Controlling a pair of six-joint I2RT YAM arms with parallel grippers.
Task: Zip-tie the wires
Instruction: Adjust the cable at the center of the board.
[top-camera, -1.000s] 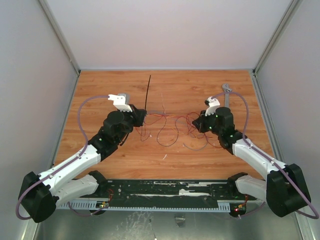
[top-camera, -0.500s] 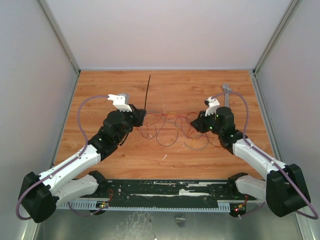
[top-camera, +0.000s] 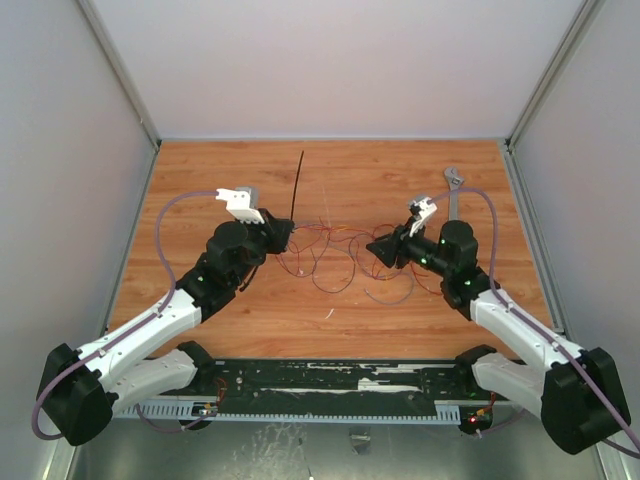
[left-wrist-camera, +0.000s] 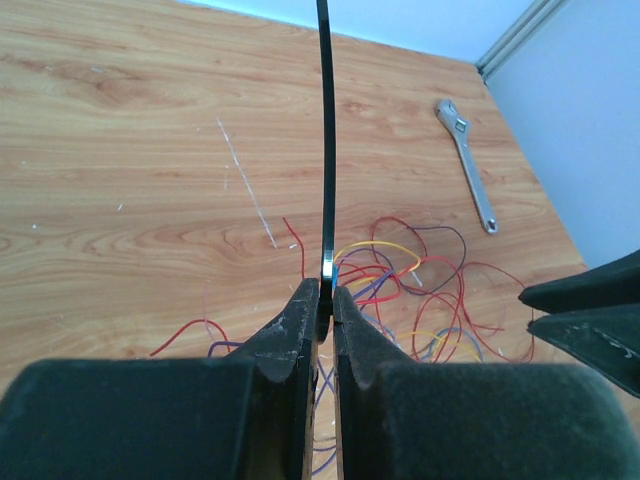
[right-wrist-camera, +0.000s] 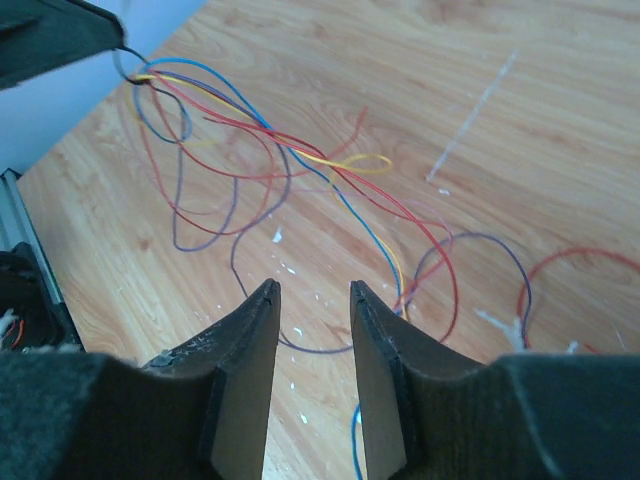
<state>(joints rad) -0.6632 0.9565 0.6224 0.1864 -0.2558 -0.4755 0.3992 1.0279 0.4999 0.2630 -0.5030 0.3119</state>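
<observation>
The left arm reaches over the wooden worktop (top-camera: 200, 180) from the near-left corner, and the left tool (top-camera: 288, 233) is pressed together on the lower end of the zip tie (top-camera: 297, 186). In the left wrist view the black strip is pinched between the two dark fingers (left-wrist-camera: 290, 330) and rises from them in a slight curve. From above, it slants away from the tool toward the far edge of the worktop, its free end clear of everything else.

The wires (top-camera: 340, 258) lie in the middle of the worktop, between the two tools. They form a loose tangle of thin red, dark red, purplish, yellow and blue strands in open loops. On the left, several strands run up to the tip of the left tool. Whether any are caught between its fingers along with the strip cannot be told.

The right tool (top-camera: 372, 247) points left toward the tangle, at its right-hand edge. In the right wrist view its fingers (right-wrist-camera: 245, 350) stand apart with a narrow gap and nothing between them. The strands lie on the wood ahead of and below it, and one purplish loop passes under the gap.

A silver adjustable wrench (left-wrist-camera: 467, 165) lies flat on the worktop at the far right, well apart from the wires and beyond the right arm.
</observation>
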